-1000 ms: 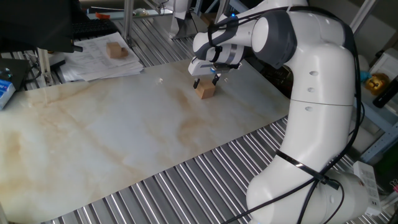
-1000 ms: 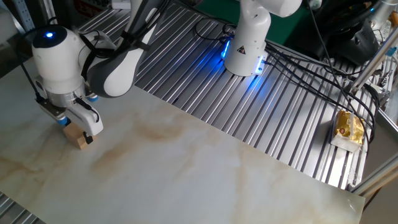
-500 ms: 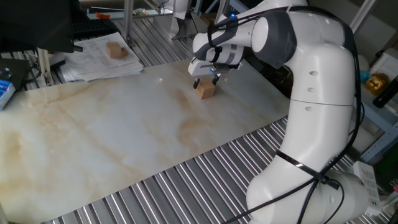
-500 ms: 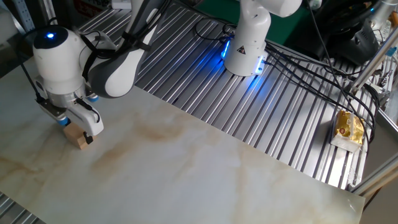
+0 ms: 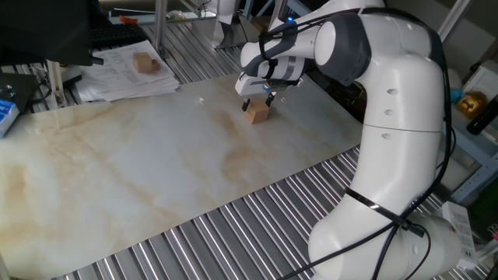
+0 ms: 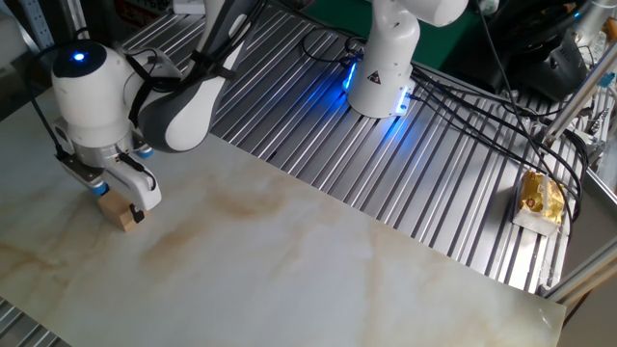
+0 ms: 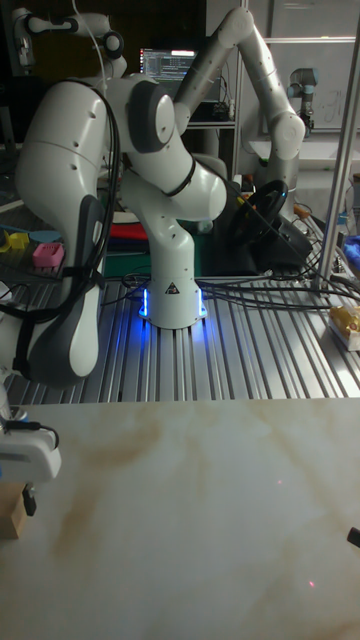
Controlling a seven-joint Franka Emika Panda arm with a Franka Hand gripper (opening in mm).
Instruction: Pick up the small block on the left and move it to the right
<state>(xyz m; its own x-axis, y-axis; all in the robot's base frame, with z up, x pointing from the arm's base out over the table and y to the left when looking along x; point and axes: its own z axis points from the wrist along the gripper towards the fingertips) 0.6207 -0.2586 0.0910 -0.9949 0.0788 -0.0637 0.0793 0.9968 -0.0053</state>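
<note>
- Straddling the small block [image 5: 257, 113], the end effector [image 5: 257, 99] sits low over the worktop [image 5: 156, 163], with 1 dark finger showing on each side of the cube in one fixed view.
- The other fixed view shows the small block [image 6: 122, 213] directly beneath the end effector [image 6: 118, 199], its lower faces resting on the marbled surface, so by my reading it has not been lifted.
- In the tall fixed view only a corner of the small block [image 7: 12, 512] is visible at the picture's edge, just below the end effector's pale housing, with 1 dark finger tip [image 7: 29, 501] close beside it.
- The fingers are not pressed onto the cube but stand spread around it.
- A second tan block [image 5: 143, 62] lies well away from the end effector, on a stack of papers [image 5: 124, 76] beyond the worktop's far corner; it is not involved.
- Progress, as a judgement: the approach and descent look complete, and the grasp is near closing.
- Left to do: secure the pinch, raise the cube clear of the surface, carry it to the right, set it down and let go.
</note>
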